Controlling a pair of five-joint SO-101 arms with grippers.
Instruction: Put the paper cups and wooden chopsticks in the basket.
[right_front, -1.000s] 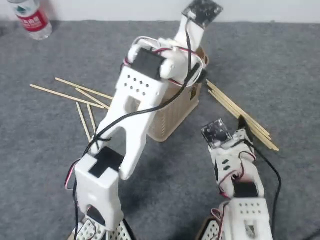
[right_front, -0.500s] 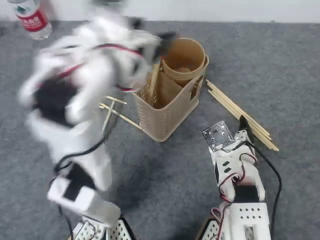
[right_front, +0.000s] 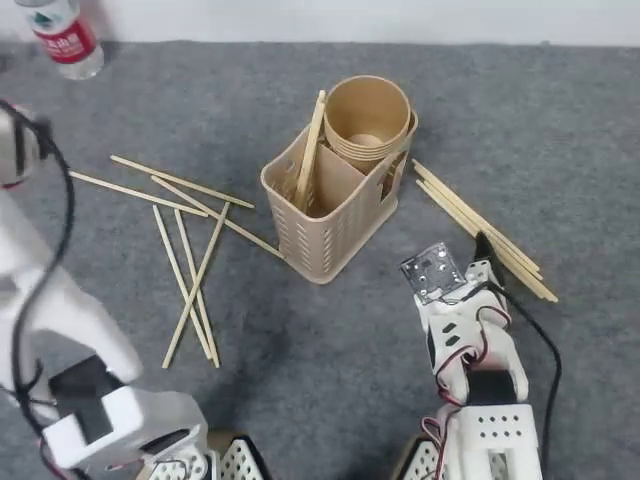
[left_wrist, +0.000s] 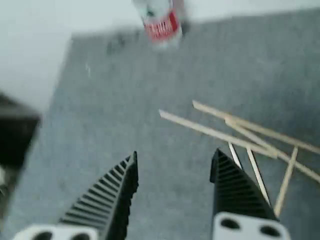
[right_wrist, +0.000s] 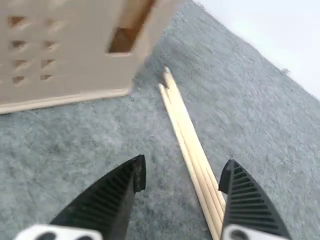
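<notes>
Fixed and high, looking steeply down over the mat (right_front: 560, 120) from the arm-base side, basket (right_front: 335, 205) mid-frame. From the right wrist, low and close, facing past the right gripper (right_wrist: 185, 162) onto the bundled chopsticks (right_wrist: 192, 150) just ahead of its tips, basket wall beyond; both shared with the high view. From the left wrist, raised higher, facing past the left gripper (left_wrist: 175, 154) to loose chopsticks (left_wrist: 235, 135) and bottle (left_wrist: 161, 22) well ahead, likewise shared.

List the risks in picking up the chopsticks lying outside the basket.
1. The bundled chopsticks lie tight together beneath the open right gripper; a pinch may catch some and scatter the rest.
2. The loose chopsticks ahead of the left gripper cross each other; lifting one could drag others.
</notes>
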